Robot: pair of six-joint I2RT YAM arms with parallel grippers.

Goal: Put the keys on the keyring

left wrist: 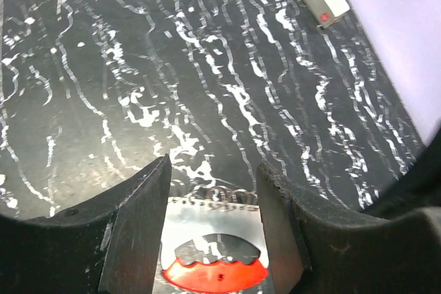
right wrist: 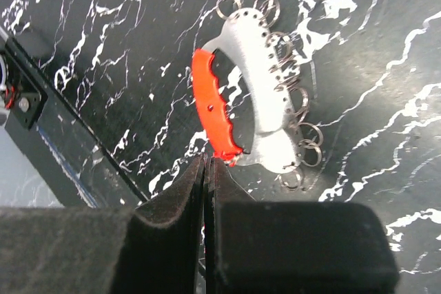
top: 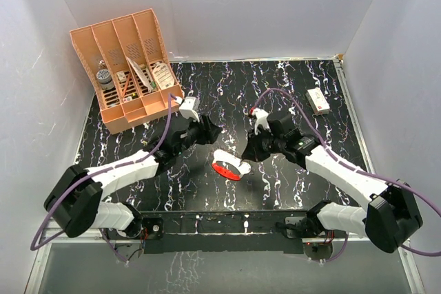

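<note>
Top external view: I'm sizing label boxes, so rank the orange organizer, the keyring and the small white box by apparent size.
1. orange organizer, by far the largest.
2. keyring, looking only slightly bigger than the next.
3. small white box; these two look close, so their order is unsure.

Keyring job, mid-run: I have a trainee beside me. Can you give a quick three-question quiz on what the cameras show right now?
1. Which has its jaws apart: the left gripper or the right gripper?
2. True or false: the keyring lies on the table, with the right gripper's tips close to its red end.
3. The white box with the red mark sits: A) against the keyring; B) at the table's far right, away from the keyring; C) between the left gripper's fingers.
Key: 1 left gripper; 2 true; 3 B.
</note>
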